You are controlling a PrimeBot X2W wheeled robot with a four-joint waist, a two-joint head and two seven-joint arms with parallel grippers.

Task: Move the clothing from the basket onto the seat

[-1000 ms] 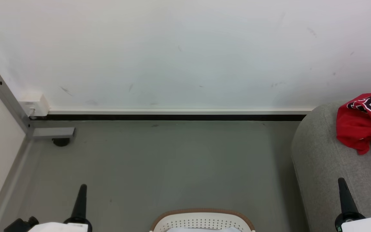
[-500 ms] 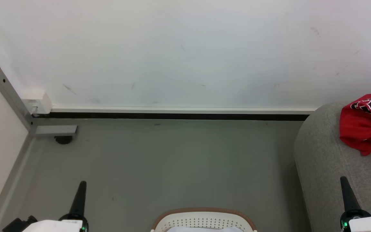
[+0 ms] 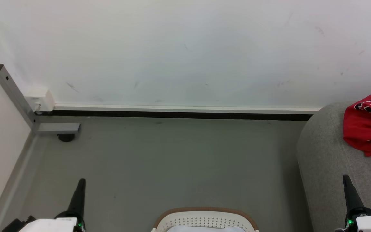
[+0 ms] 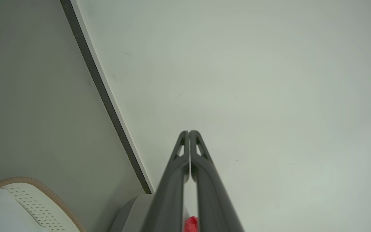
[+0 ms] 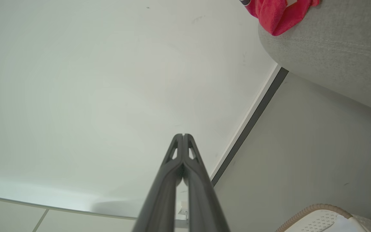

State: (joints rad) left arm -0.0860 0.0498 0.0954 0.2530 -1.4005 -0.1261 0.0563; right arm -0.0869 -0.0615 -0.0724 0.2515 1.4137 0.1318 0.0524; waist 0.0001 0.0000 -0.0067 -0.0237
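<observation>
L pincer (image 3: 81, 182) sits at 7 o'clock in head view, fingers pressed together, holding nothing; left wrist view shows the tips meeting w/ no gap. R pincer (image 3: 346, 179) is at 5 o'clock, likewise closed & empty, in front of the seat (image 3: 327, 161). Between them at 6 o'clock is the basket (image 3: 204, 211), brown rim & perforated wall, w/ a pale piece (image 3: 204, 229) inside. Grey floor (image 3: 172, 161) runs up to the white wall (image 3: 185, 48) at 12. Seat takes 3–4 o'clock; red jersey (image 3: 364, 132) lies crumpled on it at 3, well apart from basket.
</observation>
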